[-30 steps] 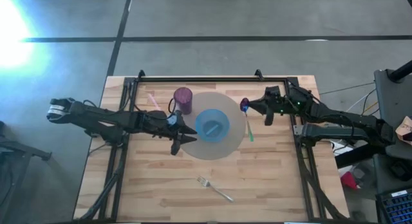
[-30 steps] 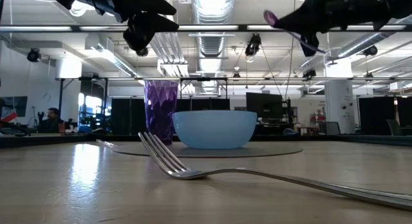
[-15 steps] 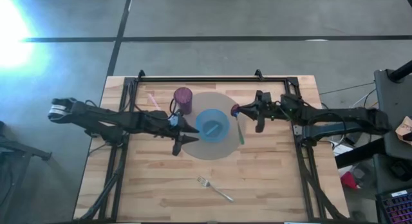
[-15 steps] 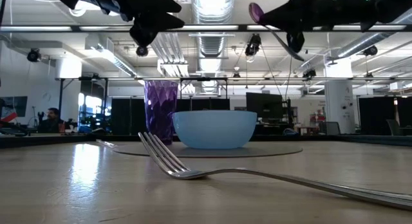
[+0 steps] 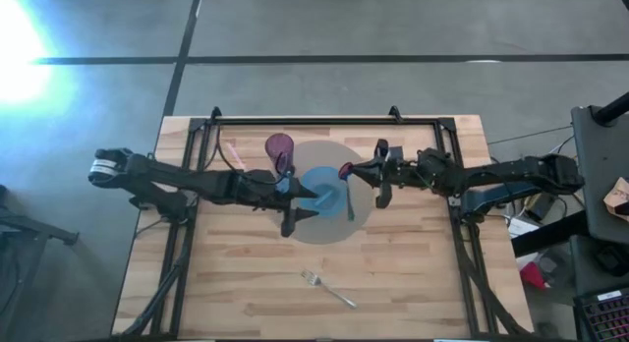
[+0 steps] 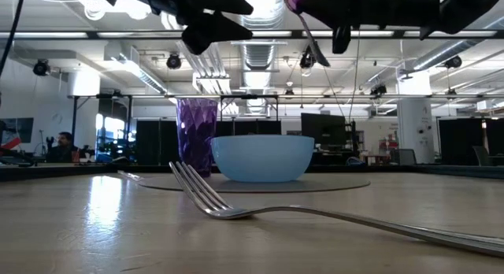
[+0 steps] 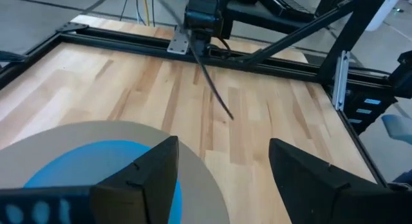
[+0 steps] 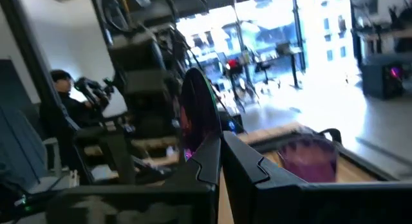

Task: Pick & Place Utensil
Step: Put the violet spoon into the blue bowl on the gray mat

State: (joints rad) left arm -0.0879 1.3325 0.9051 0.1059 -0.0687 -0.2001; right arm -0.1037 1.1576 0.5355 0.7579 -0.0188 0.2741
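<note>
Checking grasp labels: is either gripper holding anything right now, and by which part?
The right gripper holds a spoon near its purple bowl end, handle hanging over the blue bowl. The left gripper is open and empty.

A strong white glare burns out the floor (image 5: 20, 47) at the high view's upper left. In the low view, ceiling lights (image 6: 260, 2) (long tubes) backlight the arms into silhouettes, and the near fork (image 6: 236, 207) is soft. The right wrist view is motion-blurred, its windows overexposed.

Right gripper (image 5: 356, 171): carried purple-bowled spoon (image 5: 346, 171) from table's right side to above blue bowl (image 5: 322, 190). Left gripper (image 5: 303, 202): advanced over bowl's edge, jaws widened.
</note>
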